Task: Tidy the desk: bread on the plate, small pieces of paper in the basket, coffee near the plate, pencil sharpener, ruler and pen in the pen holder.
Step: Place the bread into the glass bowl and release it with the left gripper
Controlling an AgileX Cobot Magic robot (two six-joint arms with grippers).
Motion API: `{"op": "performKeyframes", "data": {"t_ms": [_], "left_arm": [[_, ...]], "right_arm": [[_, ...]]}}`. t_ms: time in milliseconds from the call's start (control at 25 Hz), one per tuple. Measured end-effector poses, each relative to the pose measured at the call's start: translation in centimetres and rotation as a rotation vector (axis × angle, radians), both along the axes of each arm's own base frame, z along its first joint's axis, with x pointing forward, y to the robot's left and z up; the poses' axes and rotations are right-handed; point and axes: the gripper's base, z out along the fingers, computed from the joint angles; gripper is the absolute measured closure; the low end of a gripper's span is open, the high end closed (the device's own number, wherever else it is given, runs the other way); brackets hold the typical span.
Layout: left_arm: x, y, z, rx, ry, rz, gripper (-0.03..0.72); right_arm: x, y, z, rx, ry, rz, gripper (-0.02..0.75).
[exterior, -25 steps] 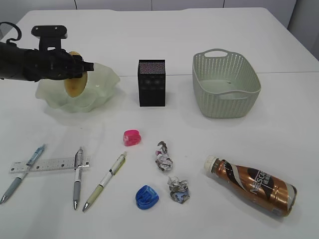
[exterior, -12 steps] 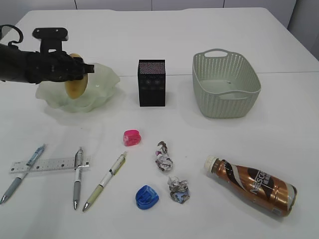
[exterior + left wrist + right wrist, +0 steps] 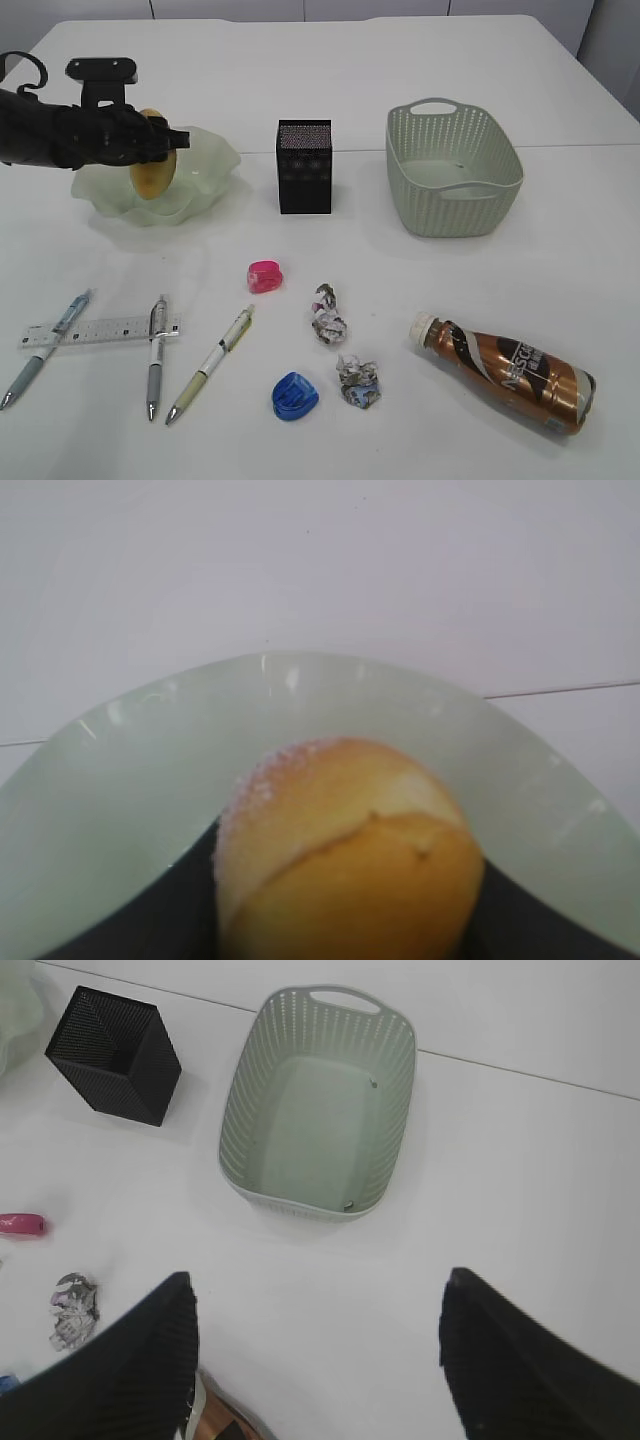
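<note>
My left pincer [image 3: 160,140] grips the bread [image 3: 152,167] over the green plate [image 3: 215,160], unreleased; my right pincer [image 3: 315,1360] hangs wide, empty. Paper wads [image 3: 328,315], coffee bottle [image 3: 505,370], sharpeners [image 3: 265,276], ruler [image 3: 100,331], pens [image 3: 212,364] remain on the tabletop [image 3: 450,280].

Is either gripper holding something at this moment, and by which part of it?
The left gripper holds the oval golden-brown bread by its upper end, over the pale green glass plate. The right gripper is open and holds nothing.
</note>
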Motion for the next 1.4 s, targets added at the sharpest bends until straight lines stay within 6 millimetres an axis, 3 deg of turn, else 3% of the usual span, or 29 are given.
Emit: {"op": "performKeyframes", "data": {"t_ms": [400,720,880,1400], "left_arm": [[0.0,0.0,0.0,0.023,0.001,-0.018,0.351],[-0.1,0.0,-0.1,0.027,0.013,-0.019,0.124],[0.0,0.0,-0.1,0.031,0.036,-0.018,0.101],[2.4,-0.3,5.2,0.060,0.090,-0.017,0.098]], "right_arm": [[0.0,0.0,0.0,-0.001,0.000,0.000,0.158],[0.0,0.0,0.0,-0.001,0.000,0.000,0.157],[0.0,0.0,0.0,-0.001,0.000,0.000,0.158],[0.0,0.0,0.0,0.000,0.000,-0.001,0.158]]}}
